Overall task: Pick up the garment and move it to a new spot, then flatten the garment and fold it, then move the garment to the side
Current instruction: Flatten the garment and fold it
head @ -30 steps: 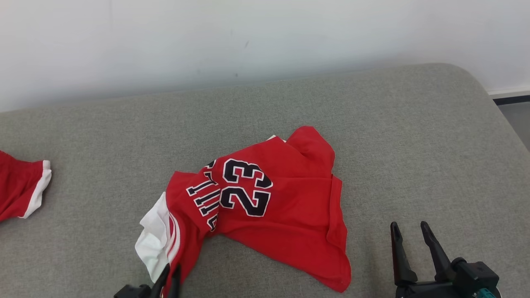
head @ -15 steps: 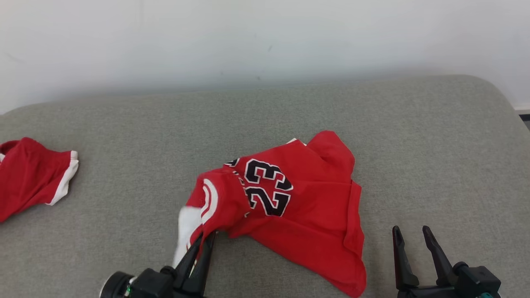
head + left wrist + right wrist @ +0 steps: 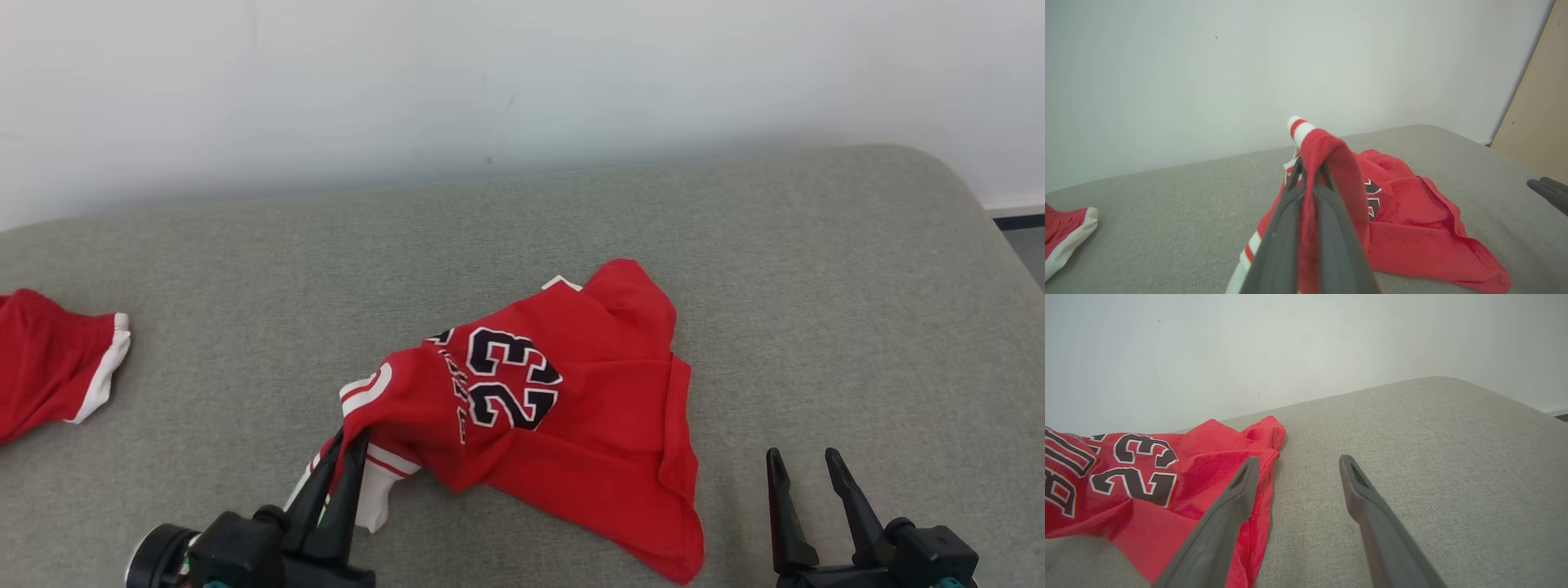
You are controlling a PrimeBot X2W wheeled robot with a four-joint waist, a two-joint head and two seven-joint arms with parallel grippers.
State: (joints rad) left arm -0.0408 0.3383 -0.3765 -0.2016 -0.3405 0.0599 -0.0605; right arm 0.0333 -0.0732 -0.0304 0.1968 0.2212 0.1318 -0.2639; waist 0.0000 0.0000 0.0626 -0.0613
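The garment (image 3: 571, 425) is a red jersey with a black "23" and white trim, crumpled on the grey cushion (image 3: 816, 286). My left gripper (image 3: 347, 441) is shut on its white-striped left edge and holds that edge lifted off the surface; in the left wrist view the cloth (image 3: 1327, 163) drapes over the closed fingers (image 3: 1290, 212). My right gripper (image 3: 804, 469) stands open at the lower right, apart from the jersey's right hem. Seen from the right wrist, the jersey (image 3: 1147, 477) lies left of the open fingers (image 3: 1237, 498).
A second red piece with a white band (image 3: 57, 367) lies at the cushion's left edge. A white wall (image 3: 490, 82) runs behind the cushion. The cushion's right edge drops to a floor strip (image 3: 1016, 237). A beige panel (image 3: 1543, 102) stands at the right.
My left gripper closed on the jersey's white-trimmed edge and raised it, folding that side up and toward the number. The camera shifted slightly. The right gripper stayed in place.
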